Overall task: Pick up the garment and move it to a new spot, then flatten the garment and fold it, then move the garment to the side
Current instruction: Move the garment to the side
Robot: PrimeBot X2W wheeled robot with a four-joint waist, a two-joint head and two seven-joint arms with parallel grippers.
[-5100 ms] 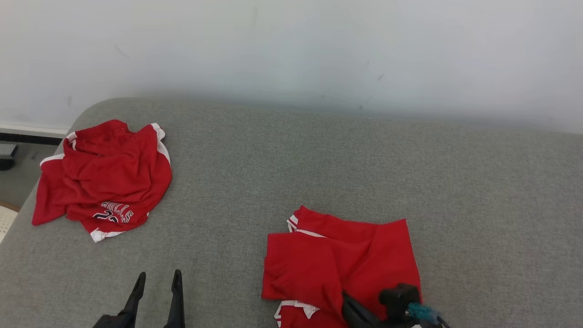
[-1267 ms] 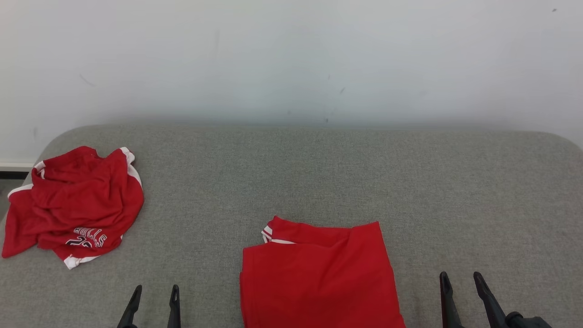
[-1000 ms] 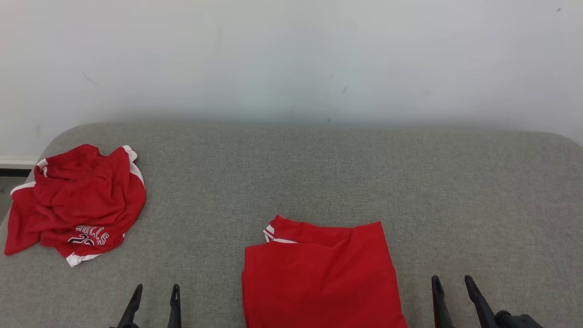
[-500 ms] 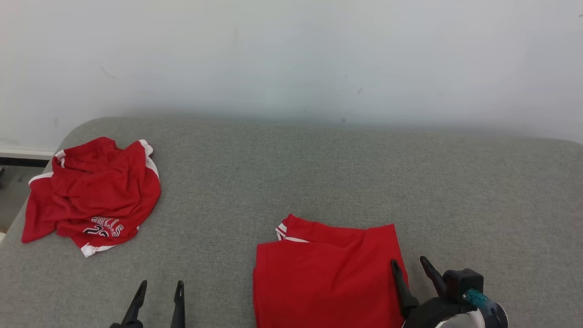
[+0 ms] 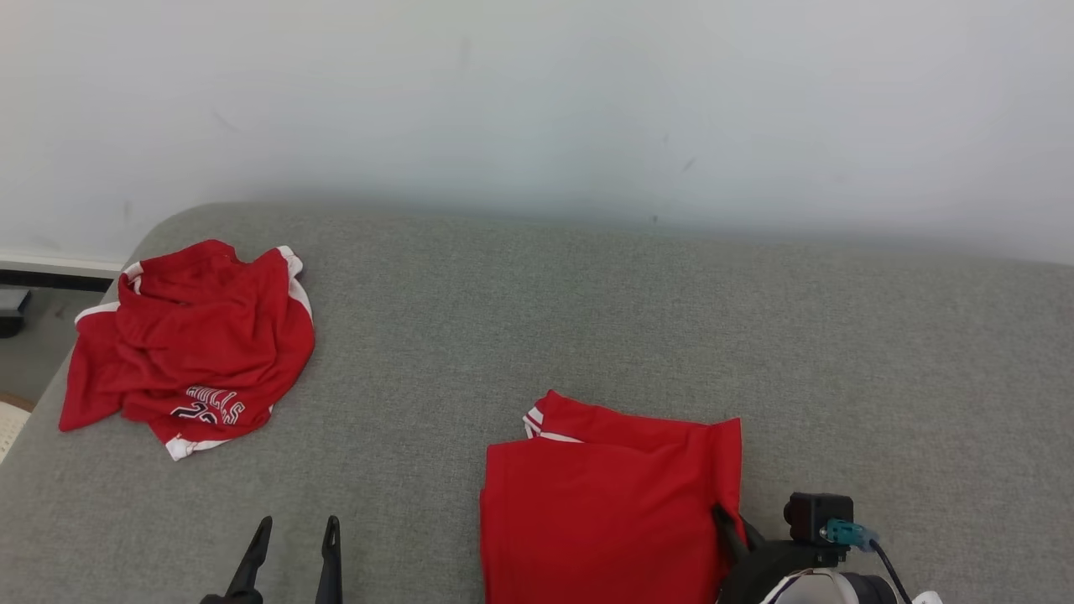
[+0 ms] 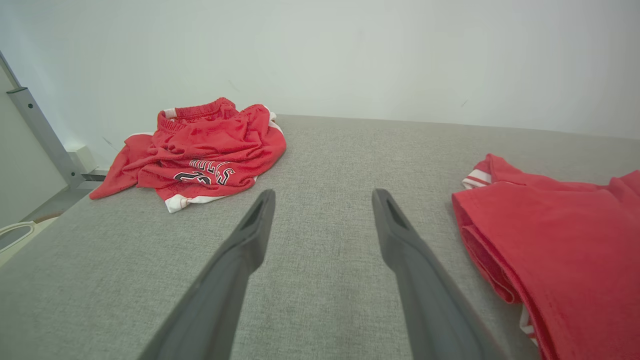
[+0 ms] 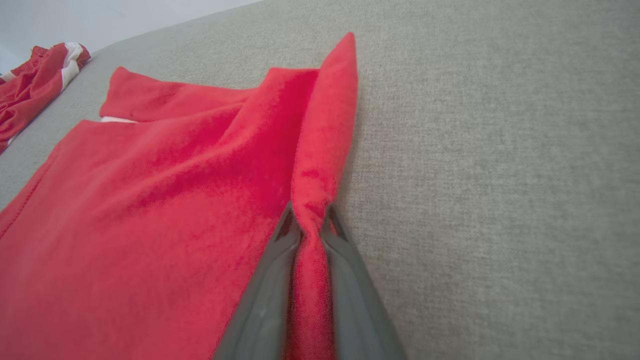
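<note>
A folded red garment [image 5: 604,503] [image 6: 565,235] lies flat near the front middle of the grey padded surface [image 5: 587,294]. My right gripper [image 5: 730,522] [image 7: 310,212] is shut on the garment's right edge, pinching the red cloth [image 7: 320,150] up into a narrow ridge between its fingers. My left gripper [image 5: 299,524] [image 6: 324,195] hovers open over bare grey surface to the left of the garment, with nothing between its fingers.
A second red garment with white trim and black lettering [image 5: 193,335] [image 6: 200,145] [image 7: 35,75] lies crumpled at the far left, close to the surface's rounded edge. A pale wall [image 5: 537,101] stands behind. Floor [image 5: 33,335] shows beyond the left edge.
My right gripper has moved left from bare surface onto the folded garment's right edge and shut on it, raising a fold. The head camera has shifted. The left gripper has stayed put.
</note>
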